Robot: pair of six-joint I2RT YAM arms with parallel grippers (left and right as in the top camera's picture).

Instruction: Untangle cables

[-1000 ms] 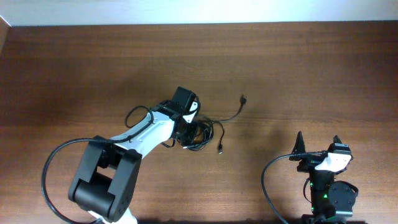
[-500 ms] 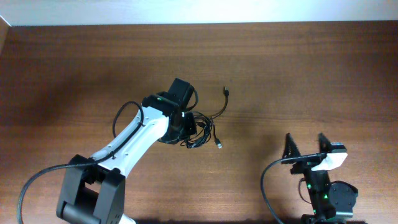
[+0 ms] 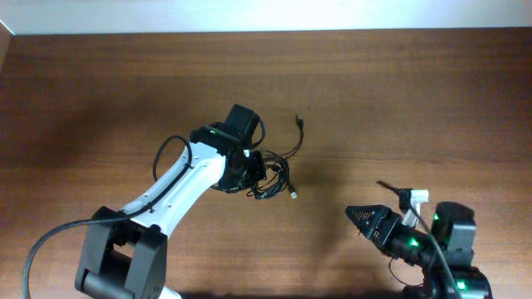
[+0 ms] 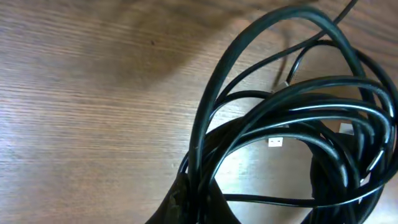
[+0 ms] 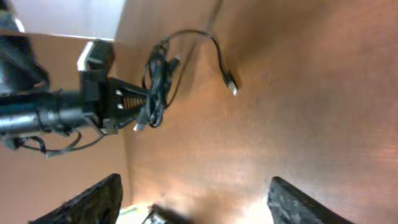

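Observation:
The cables [image 3: 273, 177] form one black tangled bundle at the table's middle. One free end with a plug [image 3: 300, 122] reaches up and to the right, and another plug [image 3: 293, 195] lies at the bundle's lower right. My left gripper [image 3: 252, 171] is shut on the bundle's left side. In the left wrist view its dark fingers [image 4: 186, 202] pinch several strands where the loops [image 4: 292, 118] fan out above bare wood. My right gripper [image 3: 376, 206] is low on the right, turned toward the bundle and apart from it. Its fingers [image 5: 93, 199] stand open with nothing between them, and the cables [image 5: 157, 84] show far ahead.
The white left arm [image 3: 179, 187] slants across the table from its base [image 3: 125, 257] at the lower left. The right arm's base [image 3: 449, 266] sits at the lower right corner. A pale wall edge [image 3: 266, 15] runs along the table's far side.
The left arm has stretched out and carried the bundle slightly up and left. The right arm has swung round, so its gripper now points left toward the bundle with its fingers a little closer together.

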